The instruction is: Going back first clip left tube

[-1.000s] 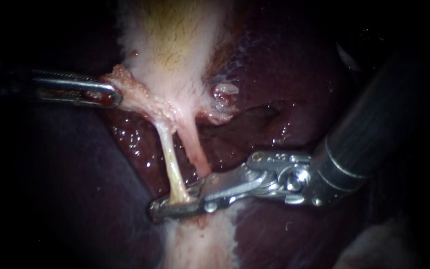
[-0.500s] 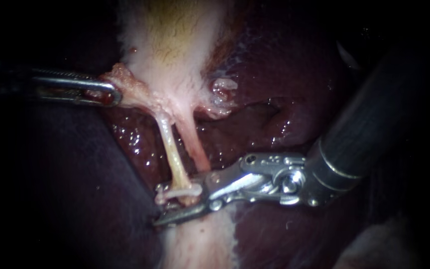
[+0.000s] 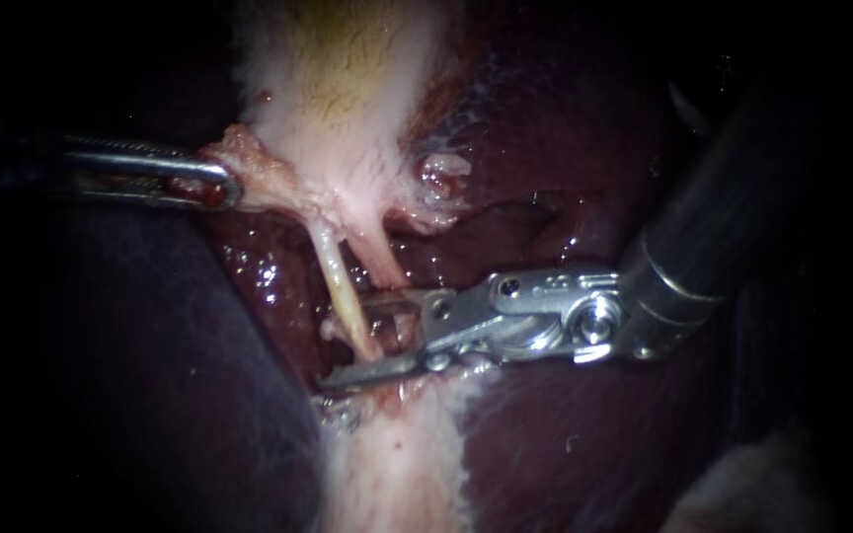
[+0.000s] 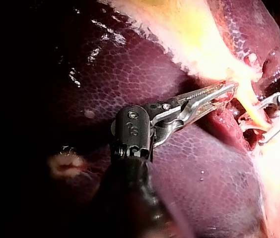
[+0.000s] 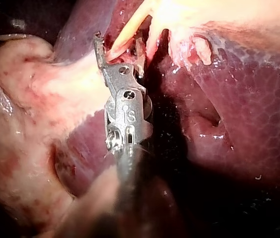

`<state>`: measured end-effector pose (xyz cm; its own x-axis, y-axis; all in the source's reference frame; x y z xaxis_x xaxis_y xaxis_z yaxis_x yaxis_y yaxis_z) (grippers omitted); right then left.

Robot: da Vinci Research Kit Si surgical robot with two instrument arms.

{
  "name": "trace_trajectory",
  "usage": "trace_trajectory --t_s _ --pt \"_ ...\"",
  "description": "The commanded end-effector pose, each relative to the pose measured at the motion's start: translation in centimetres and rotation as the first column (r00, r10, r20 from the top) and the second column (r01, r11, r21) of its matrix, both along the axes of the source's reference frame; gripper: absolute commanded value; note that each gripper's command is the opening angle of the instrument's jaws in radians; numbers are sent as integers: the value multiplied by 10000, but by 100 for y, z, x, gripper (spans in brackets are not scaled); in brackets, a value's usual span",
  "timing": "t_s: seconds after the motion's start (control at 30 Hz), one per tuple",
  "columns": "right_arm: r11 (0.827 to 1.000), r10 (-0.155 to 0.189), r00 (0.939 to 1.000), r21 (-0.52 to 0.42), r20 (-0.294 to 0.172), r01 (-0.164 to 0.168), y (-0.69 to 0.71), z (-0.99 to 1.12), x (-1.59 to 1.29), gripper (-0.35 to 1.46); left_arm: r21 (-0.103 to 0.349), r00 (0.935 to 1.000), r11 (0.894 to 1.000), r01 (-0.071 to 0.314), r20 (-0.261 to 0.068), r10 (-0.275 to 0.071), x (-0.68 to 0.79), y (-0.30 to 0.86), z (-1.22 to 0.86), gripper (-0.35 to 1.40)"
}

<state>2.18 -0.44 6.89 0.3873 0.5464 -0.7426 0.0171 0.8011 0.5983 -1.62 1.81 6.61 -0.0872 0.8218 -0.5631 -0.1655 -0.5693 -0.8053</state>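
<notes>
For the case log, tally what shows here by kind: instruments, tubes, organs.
Instruments: 2, left instrument and right instrument.
Tubes: 2, left tube and right tube.
Organs: 2, liver and gallbladder.
Total: 6.

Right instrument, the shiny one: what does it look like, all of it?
The right instrument has a dark round shaft coming in from the upper right, then a shiny silver metal joint with small screws. Its pincer, two thin jaws, stands open, pointing sideways across the liver. The thin pale yellow tube runs between the jaws.
</notes>
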Motion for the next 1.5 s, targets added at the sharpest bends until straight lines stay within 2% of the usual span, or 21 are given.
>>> trace_trajectory --t_s 0.03,0.27,0.47,0.67,0.8,0.97,1.07,1.23,1.4,1.5 --pt "10000 -29 10000 -51 -19 29 1 -1 -2 50 -1 10000 10000 0 -3 0 0 0 0 -35" --pt "9999 -162 9998 4 -87 162 0 -2 -10 50 -2 10000 10000 -4 -1 4 1 0 0 -35" --pt "9983 -570 9980 96 -259 573 -2 -4 -10 50 -4 10000 10000 -4 -1 4 1 0 1 -35" --pt "9958 -874 9944 204 -601 888 -12 -7 -2 50 -5 10000 10000 -5 -1 5 1 0 1 -35" --pt "9939 -1026 9887 287 -1092 1063 -22 -8 9 50 -5 10000 10000 -2 -2 2 0 0 1 -35" --pt "9915 -1244 9848 217 -1215 1279 -32 -6 20 50 -5 10000 10000 -2 -3 2 0 0 1 -35" --pt "9915 -1252 9847 206 -1215 1286 -33 -4 20 50 -5 10000 10000 -2 -3 2 0 0 1 -35" --pt "9916 -1238 9849 218 -1212 1274 -26 2 18 50 -5 10000 10000 -2 -3 2 0 0 1 -35" --pt "9949 -1003 9881 -203 -1164 986 -17 9 13 50 -5 10000 10000 -2 -3 2 0 0 1 -35" --pt "9931 -1055 9880 -624 -1129 989 -13 11 7 50 -5 10000 10000 -3 -2 3 0 0 1 -35"
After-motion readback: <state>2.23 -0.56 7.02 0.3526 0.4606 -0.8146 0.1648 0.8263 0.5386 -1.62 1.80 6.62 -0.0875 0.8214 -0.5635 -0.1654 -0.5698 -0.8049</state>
